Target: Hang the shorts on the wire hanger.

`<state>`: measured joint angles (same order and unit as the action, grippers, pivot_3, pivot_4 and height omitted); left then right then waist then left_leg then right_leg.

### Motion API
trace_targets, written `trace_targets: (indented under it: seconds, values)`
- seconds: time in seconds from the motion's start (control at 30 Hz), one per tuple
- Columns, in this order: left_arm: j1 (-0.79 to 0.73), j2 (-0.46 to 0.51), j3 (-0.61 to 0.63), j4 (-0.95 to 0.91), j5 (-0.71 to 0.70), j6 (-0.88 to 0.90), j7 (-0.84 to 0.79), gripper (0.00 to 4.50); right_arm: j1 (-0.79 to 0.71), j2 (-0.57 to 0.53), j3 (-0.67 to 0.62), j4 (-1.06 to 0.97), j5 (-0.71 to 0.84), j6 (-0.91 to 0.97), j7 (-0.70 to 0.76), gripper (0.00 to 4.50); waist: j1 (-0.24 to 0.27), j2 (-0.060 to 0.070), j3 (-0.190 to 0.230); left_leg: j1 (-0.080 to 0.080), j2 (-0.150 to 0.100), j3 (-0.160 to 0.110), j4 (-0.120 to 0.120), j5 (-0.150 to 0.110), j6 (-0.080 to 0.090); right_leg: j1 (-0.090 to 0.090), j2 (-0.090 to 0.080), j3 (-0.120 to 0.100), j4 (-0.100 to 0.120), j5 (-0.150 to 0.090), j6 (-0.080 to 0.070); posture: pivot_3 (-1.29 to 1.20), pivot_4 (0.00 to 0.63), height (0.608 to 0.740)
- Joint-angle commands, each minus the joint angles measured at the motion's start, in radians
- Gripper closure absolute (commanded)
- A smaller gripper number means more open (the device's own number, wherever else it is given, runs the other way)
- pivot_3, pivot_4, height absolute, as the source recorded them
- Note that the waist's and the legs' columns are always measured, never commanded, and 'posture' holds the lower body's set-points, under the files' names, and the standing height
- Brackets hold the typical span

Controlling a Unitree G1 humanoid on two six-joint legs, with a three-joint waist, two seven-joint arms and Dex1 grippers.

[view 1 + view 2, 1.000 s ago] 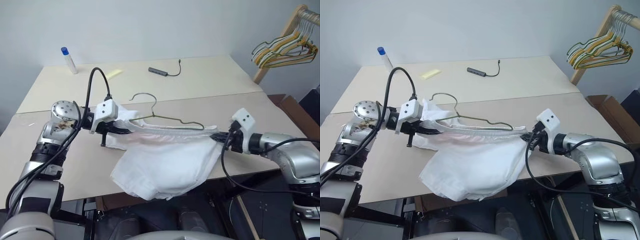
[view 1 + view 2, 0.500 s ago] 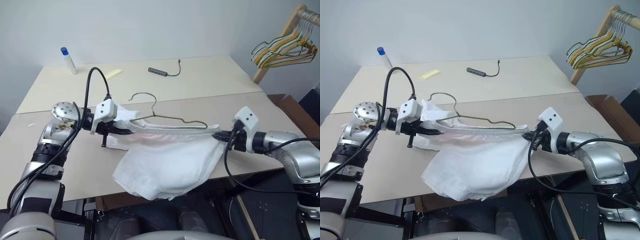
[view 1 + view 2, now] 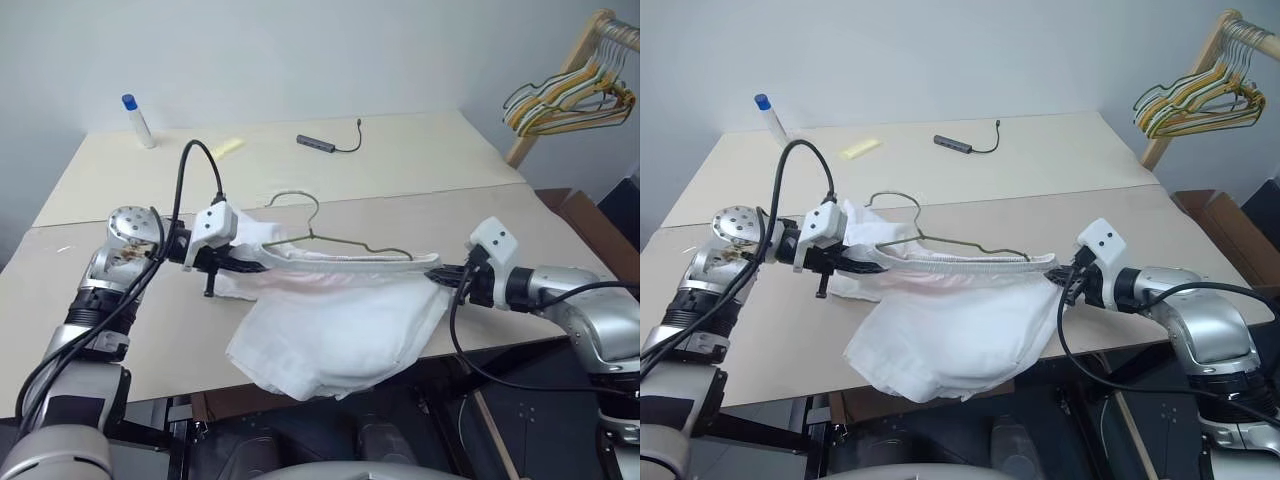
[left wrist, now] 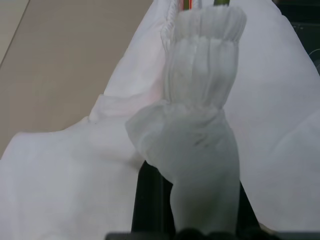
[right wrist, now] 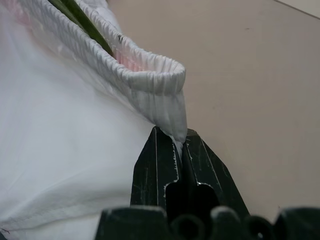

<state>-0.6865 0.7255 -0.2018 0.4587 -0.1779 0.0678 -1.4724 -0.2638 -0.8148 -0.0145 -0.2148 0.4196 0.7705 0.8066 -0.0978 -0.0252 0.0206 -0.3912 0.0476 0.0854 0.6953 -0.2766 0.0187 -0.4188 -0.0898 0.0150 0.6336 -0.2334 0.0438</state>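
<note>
The white shorts (image 3: 330, 325) hang stretched between my two grippers just above the table's front edge, with the legs drooping past the edge. The wire hanger (image 3: 314, 218) sits inside the gathered waistband (image 3: 350, 262), its hook standing up above the fabric. My left gripper (image 3: 245, 262) is shut on the waistband's left end, which is bunched over its fingers in the left wrist view (image 4: 200, 125). My right gripper (image 5: 177, 142) is shut on the waistband's right end. The hanger's wire (image 5: 82, 20) runs through the band just beyond it.
The beige table (image 3: 420, 160) carries a blue-capped bottle (image 3: 137, 120), a yellow item (image 3: 228, 147) and a black cable with a dark bar (image 3: 318, 144) at the back. A wooden rack of hangers (image 3: 570, 95) and a cardboard box (image 3: 590, 215) stand to the right.
The waistband sits slightly tauter along the hanger. Both grippers keep their hold and stay about where they were.
</note>
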Motion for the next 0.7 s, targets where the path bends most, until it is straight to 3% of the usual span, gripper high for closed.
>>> trace_targets:
  seconds: [0.03, 0.3, 0.7]
  values:
    - [0.006, 0.04, 0.004, -0.001, 0.043, -0.001, 0.011, 4.42, -0.008, -0.041, -0.087, 0.005, -0.008, -0.013, -0.011, 4.48, 0.0, 0.0, 0.0, 0.0, 0.0, 0.0, 0.0, 0.0, 0.0, 0.0, 0.0, 0.0, 0.0, 0.0, 0.0, -0.13, 0.0, 0.74]
    - [0.021, 0.064, -0.063, 0.02, 0.165, -0.091, 0.061, 4.42, -0.029, -0.052, -0.068, -0.069, -0.006, -0.026, -0.003, 4.48, 0.0, 0.0, 0.0, 0.0, 0.0, 0.0, 0.0, 0.0, 0.0, 0.0, 0.0, 0.0, 0.0, 0.0, 0.0, -0.13, 0.0, 0.74]
    - [-0.052, -0.058, -0.046, 0.016, 0.145, 0.036, 0.152, 4.42, -0.072, -0.005, 0.119, -0.274, -0.147, -0.064, -0.094, 4.48, 0.002, 0.0, 0.0, -0.001, 0.0, 0.0, 0.0, 0.0, 0.0, 0.0, 0.0, 0.0, 0.0, 0.0, 0.0, -0.13, 0.0, 0.74]
